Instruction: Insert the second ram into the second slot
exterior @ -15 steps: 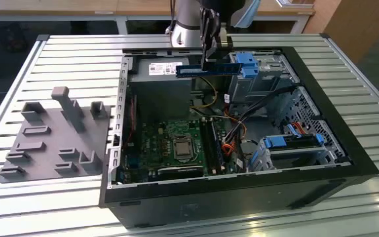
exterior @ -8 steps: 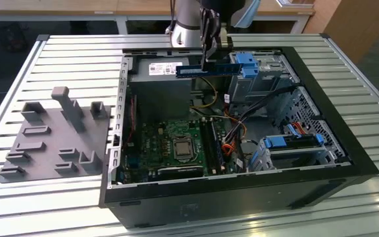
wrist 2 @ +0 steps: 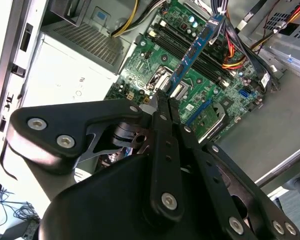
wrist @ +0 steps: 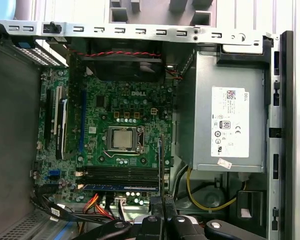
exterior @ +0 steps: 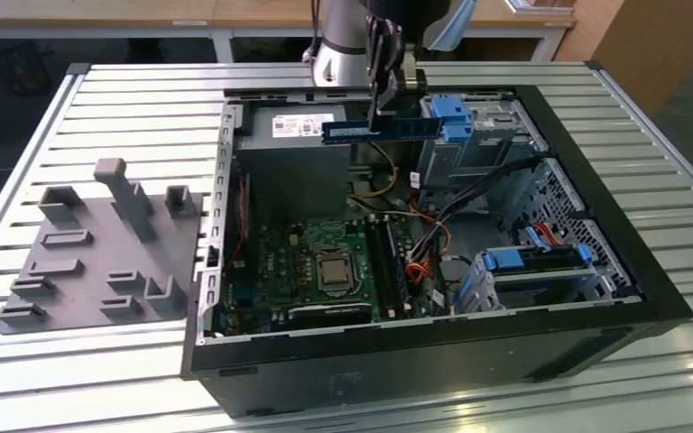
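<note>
My gripper (exterior: 379,119) hangs over the open computer case (exterior: 612,234) and is shut on the second ram (exterior: 377,131), a thin blue stick with a pale label, held level beside the power supply. In the second wrist view the ram (wrist 2: 195,47) juts out from between the closed fingers (wrist 2: 162,107) over the motherboard. Seen edge-on in the first wrist view, the ram (wrist: 160,165) is a thin line above the board. The dark memory slots (wrist: 122,174) run beside the processor socket (wrist: 122,139). A blue stick (wrist: 122,187) sits in the slot row farthest from the socket.
The grey power supply (exterior: 299,126) lies beside the held ram. Orange and black cables (exterior: 431,236) cross near the slots. Blue drive-bay tabs (exterior: 455,115) stand close to the gripper; more (exterior: 540,257) sit lower on the exterior view's right. A grey fixture block (exterior: 94,253) rests on the slatted table.
</note>
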`<act>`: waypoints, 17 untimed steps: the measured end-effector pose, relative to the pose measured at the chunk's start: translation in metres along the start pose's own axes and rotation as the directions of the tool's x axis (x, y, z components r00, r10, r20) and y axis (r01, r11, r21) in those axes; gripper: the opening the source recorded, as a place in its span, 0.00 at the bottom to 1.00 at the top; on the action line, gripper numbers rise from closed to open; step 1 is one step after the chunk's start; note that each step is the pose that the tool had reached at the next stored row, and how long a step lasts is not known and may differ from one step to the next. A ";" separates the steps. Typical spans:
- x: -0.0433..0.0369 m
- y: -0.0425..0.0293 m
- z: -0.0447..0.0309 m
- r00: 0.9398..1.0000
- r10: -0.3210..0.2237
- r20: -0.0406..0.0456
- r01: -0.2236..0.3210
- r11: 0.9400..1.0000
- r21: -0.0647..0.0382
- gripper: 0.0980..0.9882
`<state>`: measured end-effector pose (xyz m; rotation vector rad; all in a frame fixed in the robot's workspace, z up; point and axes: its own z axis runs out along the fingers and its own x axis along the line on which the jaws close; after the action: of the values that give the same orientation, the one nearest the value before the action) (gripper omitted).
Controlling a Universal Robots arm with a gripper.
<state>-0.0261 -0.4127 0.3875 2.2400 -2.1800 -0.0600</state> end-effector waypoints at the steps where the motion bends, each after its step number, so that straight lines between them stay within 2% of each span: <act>1: 0.0002 0.0000 0.0000 1.000 0.000 0.000 0.000 1.000 0.000 0.04; 17: 0.0057 0.0002 0.0000 1.000 0.000 0.000 0.000 1.000 0.000 0.04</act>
<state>-0.0261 -0.4185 0.3875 2.2400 -2.1800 -0.0600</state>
